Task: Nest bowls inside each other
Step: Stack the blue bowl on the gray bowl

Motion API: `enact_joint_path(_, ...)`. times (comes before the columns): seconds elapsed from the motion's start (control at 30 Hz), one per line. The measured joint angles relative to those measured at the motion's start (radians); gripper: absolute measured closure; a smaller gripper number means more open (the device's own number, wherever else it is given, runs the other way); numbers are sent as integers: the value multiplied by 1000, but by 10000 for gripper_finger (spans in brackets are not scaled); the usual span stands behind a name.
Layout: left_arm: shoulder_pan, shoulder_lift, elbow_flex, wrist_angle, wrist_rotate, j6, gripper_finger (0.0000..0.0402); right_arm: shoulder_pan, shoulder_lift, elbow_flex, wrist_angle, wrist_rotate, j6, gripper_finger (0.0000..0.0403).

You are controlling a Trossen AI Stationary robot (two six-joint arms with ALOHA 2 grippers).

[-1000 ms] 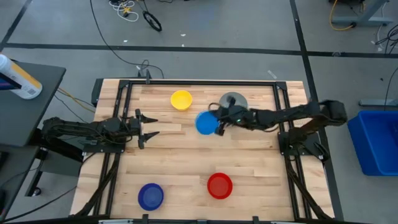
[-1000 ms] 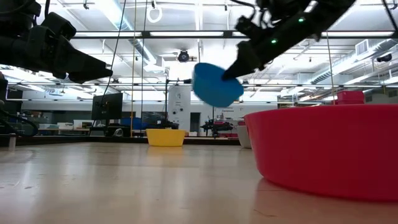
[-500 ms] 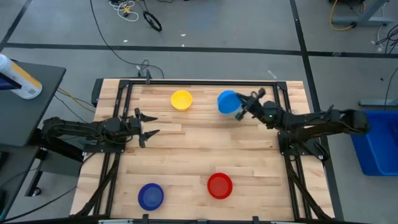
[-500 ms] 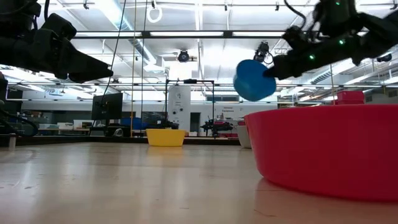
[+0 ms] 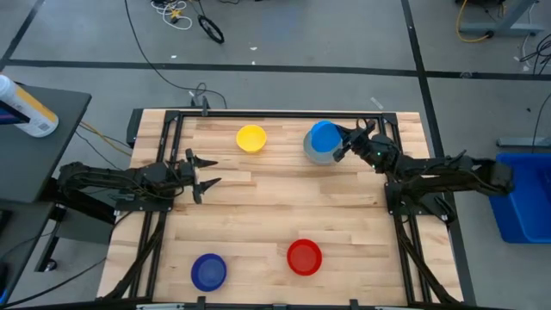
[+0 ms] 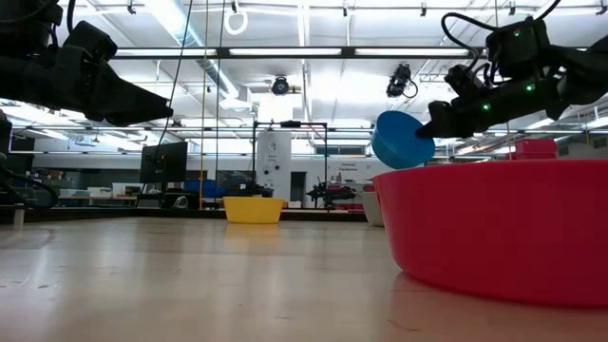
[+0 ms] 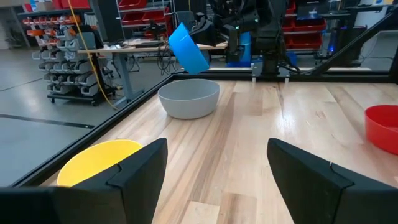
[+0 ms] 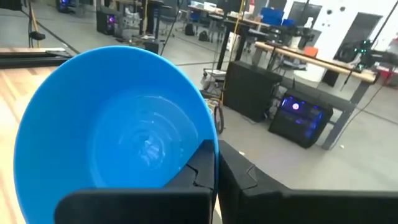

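The right gripper is up in the air near the far right part of the table, its two fingers pinched tight on the rim of the light blue bowl. The bowl hangs tilted, its open side turned toward the wrist, and from above it sits directly over the grey bowl, covering most of it so that only a grey crescent shows. From the left arm's camera the light blue bowl is clearly off the wood, held above and just behind the grey bowl, which stands upright on the table; the two do not seem to touch. From table height the light blue bowl floats with the right gripper clamped at its edge.

The yellow bowl stands upright on the far side, to the left of the grey one and apart from it. The red bowl rests near the front edge, right of centre, and the dark blue bowl sits further left along that front edge, well apart from it.

The left gripper waits over the left side of the table, its fingers spread apart with nothing between them, pointing toward the middle.
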Motion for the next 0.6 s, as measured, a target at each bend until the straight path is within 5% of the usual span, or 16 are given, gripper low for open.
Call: enact_joint_path(0.6, 0, 0, -1, 0, 0, 2, 116, -41, 100, 0, -83, -9, 123, 401)
